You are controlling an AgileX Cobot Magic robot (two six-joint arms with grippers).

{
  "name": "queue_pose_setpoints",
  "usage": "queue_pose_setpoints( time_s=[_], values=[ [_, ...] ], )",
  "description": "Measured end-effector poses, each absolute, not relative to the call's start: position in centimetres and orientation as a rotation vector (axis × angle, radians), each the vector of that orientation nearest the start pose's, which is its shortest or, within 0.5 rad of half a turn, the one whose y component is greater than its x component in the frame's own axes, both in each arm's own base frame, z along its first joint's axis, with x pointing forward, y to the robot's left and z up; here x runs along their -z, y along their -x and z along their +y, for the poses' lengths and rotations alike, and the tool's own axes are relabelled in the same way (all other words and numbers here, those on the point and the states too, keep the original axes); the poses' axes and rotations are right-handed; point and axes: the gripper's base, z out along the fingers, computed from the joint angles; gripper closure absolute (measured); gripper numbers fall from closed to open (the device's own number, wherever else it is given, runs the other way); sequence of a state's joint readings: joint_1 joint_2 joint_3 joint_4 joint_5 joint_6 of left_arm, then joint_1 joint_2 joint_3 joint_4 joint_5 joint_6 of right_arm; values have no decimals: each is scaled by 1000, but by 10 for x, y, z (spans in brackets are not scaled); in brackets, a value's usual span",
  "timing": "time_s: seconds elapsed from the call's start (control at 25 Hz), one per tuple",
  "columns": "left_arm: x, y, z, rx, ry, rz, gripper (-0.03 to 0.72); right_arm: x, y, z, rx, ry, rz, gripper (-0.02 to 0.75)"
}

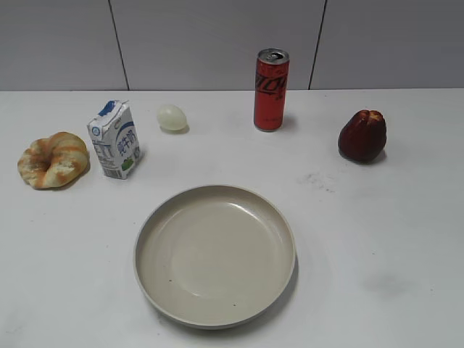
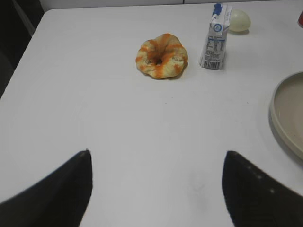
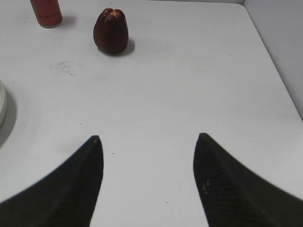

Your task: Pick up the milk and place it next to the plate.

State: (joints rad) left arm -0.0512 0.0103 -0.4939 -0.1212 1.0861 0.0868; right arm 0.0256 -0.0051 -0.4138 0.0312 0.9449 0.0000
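Observation:
The milk (image 1: 115,140), a small white carton with a blue top, stands upright at the left rear of the table. It also shows in the left wrist view (image 2: 215,38). The plate (image 1: 214,312), a wide beige dish, lies empty at the front centre; its rim shows in the left wrist view (image 2: 284,118) and in the right wrist view (image 3: 2,105). My left gripper (image 2: 156,158) is open and empty, well short of the milk. My right gripper (image 3: 147,142) is open and empty over bare table. Neither gripper shows in the exterior view.
A bread ring (image 1: 52,160) lies left of the milk. A pale egg (image 1: 172,117) sits behind it. A tall red can (image 1: 271,90) stands at the rear centre. A dark red fruit (image 1: 362,135) sits at the right. The table's edges show in both wrist views.

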Motion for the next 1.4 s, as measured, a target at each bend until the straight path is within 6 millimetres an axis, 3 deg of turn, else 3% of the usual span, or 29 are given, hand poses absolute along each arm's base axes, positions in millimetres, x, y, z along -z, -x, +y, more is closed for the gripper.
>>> queue_pose_setpoints(
  time_s=[0.64,0.84,0.96,1.12,1.4],
  values=[
    [-274,4,-10,124,-150,2078,62,-262,-8,3,-53,23,2009,279],
    [-281,-8,-10,126,-145,2109,68,-262,-8,3,-53,23,2009,279],
    [-297,-29,-10,124,-129,2083,69,-262,-8,3,-53,23,2009,279],
    [-316,-74,-12,123,-112,2132,70,-262,-8,3,-53,23,2009,279],
    [-352,-177,-25,197,-168,2279,70,-262,-8,3,-53,23,2009,279]
  ],
)
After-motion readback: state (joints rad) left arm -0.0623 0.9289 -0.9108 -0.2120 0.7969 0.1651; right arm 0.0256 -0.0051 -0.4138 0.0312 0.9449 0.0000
